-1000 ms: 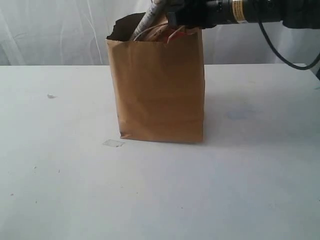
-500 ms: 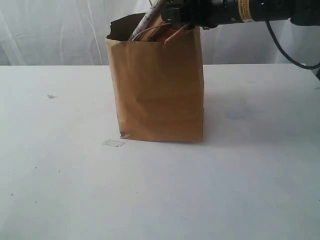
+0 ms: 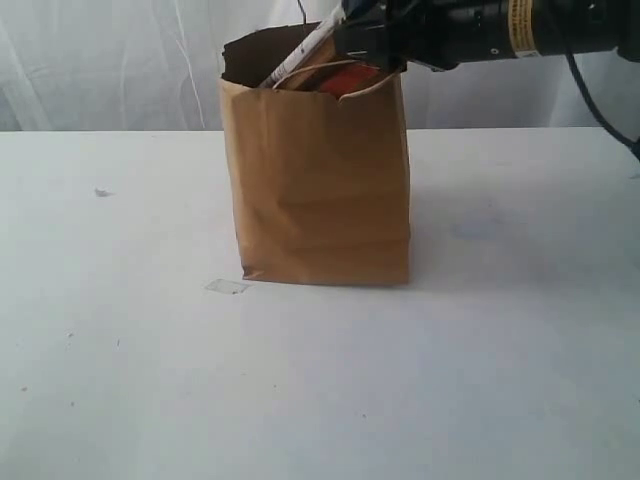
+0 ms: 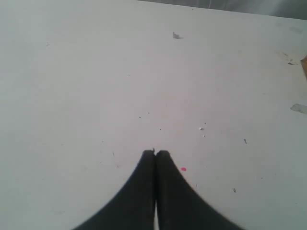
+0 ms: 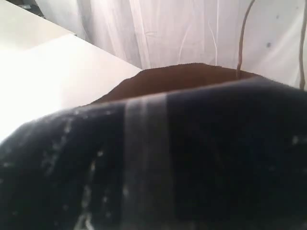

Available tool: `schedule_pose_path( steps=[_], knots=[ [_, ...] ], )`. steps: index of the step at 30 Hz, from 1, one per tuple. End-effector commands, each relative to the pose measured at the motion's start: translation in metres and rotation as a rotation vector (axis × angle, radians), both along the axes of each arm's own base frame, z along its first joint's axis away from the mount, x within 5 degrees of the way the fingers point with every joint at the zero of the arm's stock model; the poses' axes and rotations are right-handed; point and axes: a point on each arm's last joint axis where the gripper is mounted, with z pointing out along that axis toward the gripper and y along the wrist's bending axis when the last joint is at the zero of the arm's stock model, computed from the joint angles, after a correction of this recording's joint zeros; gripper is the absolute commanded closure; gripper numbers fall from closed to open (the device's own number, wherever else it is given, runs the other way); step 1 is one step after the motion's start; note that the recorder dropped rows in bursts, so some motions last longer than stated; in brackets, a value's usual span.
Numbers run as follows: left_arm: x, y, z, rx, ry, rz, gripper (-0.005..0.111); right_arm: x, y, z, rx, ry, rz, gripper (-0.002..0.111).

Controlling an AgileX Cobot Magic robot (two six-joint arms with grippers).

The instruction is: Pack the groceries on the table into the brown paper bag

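Observation:
The brown paper bag [image 3: 320,180] stands upright on the white table [image 3: 150,350]. The long spaghetti packet [image 3: 300,52] leans out of its open top, and something red-orange [image 3: 345,75] shows just inside the rim. My right gripper [image 3: 352,38] hovers at the bag's top right, next to the packet; its jaws are not visible. In the right wrist view a dark speckled surface [image 5: 168,158] fills the frame, with the bag rim [image 5: 177,76] and a string handle [image 5: 242,38] behind. My left gripper [image 4: 155,152] is shut and empty over bare table [image 4: 72,72].
A small clear scrap [image 3: 227,287] lies in front of the bag's left corner, and another speck [image 3: 102,192] sits far left. A white curtain [image 3: 100,60] hangs behind the table. The right arm [image 3: 520,25] reaches in from the right.
The right arm has drawn back to the right above the bag. The spaghetti packet has tilted further over, and the bag has shifted slightly right. The left gripper has stayed shut.

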Motion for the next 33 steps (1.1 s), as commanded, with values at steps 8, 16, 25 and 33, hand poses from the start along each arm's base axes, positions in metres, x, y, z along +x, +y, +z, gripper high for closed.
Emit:
schedule_pose_path(
  steps=[8, 16, 25, 33],
  knots=[
    [0.0, 0.0, 0.001, -0.009, -0.009, 0.002, 0.107, -0.012, -0.008, 0.012, 0.046, 0.01, 0.096, 0.049],
    [0.0, 0.0, 0.001, -0.009, -0.009, 0.002, 0.107, -0.008, -0.021, 0.012, 0.052, 0.018, 0.066, 0.045],
    [0.0, 0.0, 0.001, -0.009, -0.009, 0.002, 0.107, -0.013, -0.032, 0.013, 0.096, 0.079, 0.128, 0.045],
    [0.0, 0.0, 0.001, -0.009, -0.009, 0.002, 0.107, -0.013, -0.032, 0.013, 0.096, 0.079, 0.127, 0.033]
  ],
)
